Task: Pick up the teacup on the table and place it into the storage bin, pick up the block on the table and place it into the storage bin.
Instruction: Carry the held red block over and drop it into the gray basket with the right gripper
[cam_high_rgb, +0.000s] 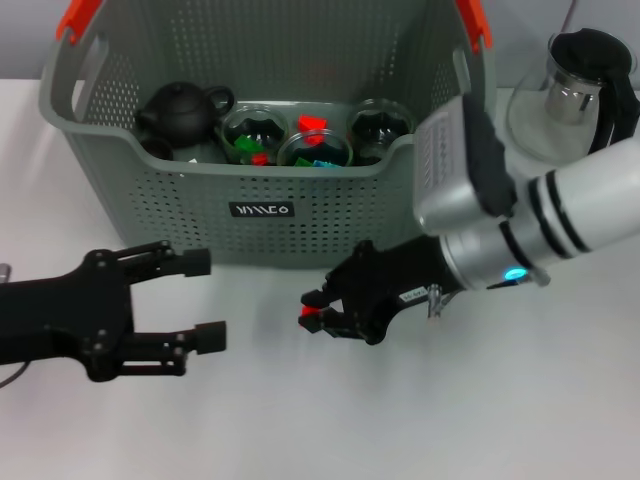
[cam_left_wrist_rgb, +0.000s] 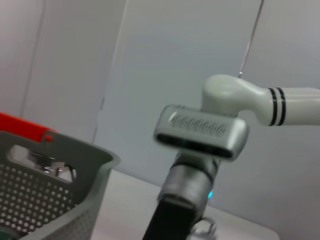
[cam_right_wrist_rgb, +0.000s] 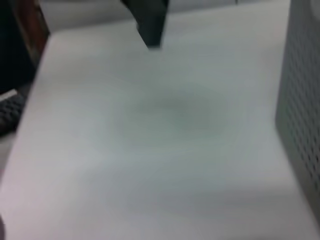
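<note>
right gripper (cam_high_rgb: 312, 316): clamped on red block (cam_high_rgb: 308, 312), lower centre, just below storage bin (cam_high_rgb: 400, 215) front wall.
left gripper (cam_high_rgb: 203, 300): fingers apart, lower left, bare table (cam_high_rgb: 300, 420) beneath.

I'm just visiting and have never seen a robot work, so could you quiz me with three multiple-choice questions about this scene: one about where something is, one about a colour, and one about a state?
1. Where is the black teapot?
A. in the basket
B. on the table
C. in the left end effector

2. What colour are the handle tabs of the basket?
A. blue
B. orange-red
C. yellow

3. What is the right end effector doing?
A. hanging open
B. closed on a small red block
C. holding a cup

Answers: 1 A, it sits behind the perforated wall; 2 B, both top corners show it; 3 B, red shows between its fingertips. The left end effector is open.
</note>
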